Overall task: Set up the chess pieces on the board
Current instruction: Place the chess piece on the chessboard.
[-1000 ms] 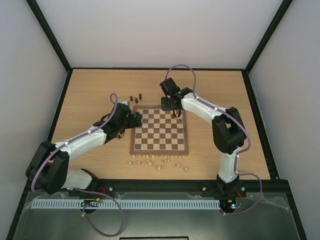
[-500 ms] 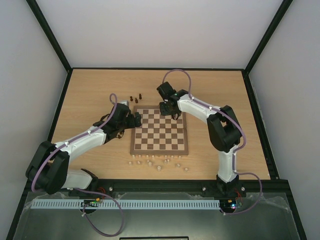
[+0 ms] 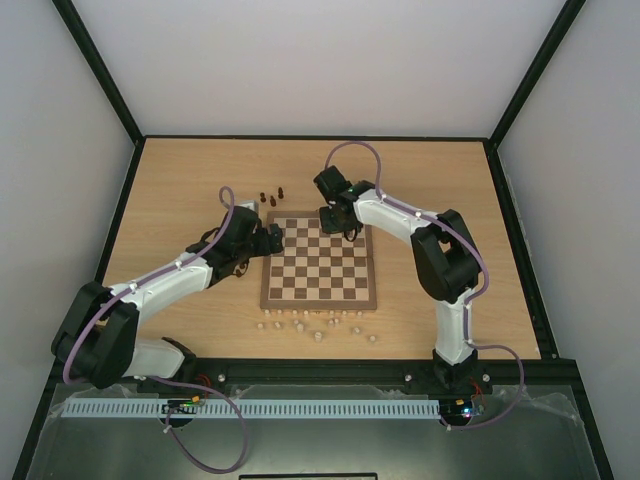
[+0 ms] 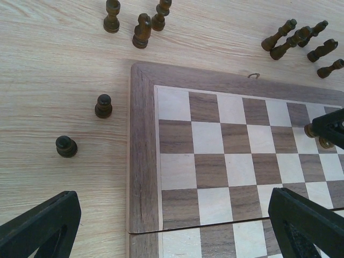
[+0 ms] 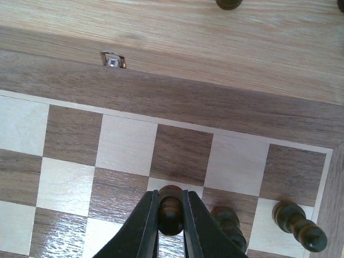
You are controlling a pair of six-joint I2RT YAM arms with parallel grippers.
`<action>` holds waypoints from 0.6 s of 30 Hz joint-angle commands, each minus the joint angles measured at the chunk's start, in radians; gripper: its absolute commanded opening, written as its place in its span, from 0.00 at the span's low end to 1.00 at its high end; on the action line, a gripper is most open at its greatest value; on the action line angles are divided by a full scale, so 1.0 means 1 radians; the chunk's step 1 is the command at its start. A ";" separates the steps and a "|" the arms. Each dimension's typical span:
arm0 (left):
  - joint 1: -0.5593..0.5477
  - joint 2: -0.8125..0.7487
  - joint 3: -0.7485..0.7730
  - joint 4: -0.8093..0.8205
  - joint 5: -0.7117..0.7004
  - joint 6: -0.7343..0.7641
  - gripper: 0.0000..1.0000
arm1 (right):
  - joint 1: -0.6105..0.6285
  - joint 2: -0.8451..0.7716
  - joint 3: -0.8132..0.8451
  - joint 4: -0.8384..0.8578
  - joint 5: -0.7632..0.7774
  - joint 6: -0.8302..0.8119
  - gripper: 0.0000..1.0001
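The board point(image 3: 320, 262) lies mid-table. My right gripper point(image 5: 171, 212) is shut on a dark brown pawn point(image 5: 171, 208) and holds it over the board's far rows, near the far right corner point(image 3: 340, 222). Two dark pieces point(image 5: 228, 226) point(image 5: 299, 227) stand on squares just to its right. My left gripper point(image 4: 172, 231) is open and empty over the board's far left corner point(image 3: 272, 238), with its fingers point(image 4: 43, 226) wide apart. Several dark pieces point(image 4: 142, 30) stand off the board beyond the far edge, and two pawns point(image 4: 103, 106) point(image 4: 66, 146) stand to its left.
More dark pieces point(image 4: 293, 38) lie on the table behind the board's far edge. Several pale beige pieces point(image 3: 315, 325) are scattered between the board's near edge and the arm bases. A small metal latch point(image 5: 113, 59) sits on the board's far border.
My right gripper has moved slightly left along the board's far rows, still holding the dark pawn. The left arm has not moved.
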 commanded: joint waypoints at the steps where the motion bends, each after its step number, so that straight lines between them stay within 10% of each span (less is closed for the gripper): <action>1: 0.005 0.001 -0.010 0.012 0.005 0.007 0.99 | 0.006 0.007 -0.021 -0.056 -0.006 -0.009 0.10; 18: 0.005 0.000 -0.010 0.012 0.005 0.004 0.99 | 0.006 -0.041 -0.056 -0.016 -0.034 -0.009 0.25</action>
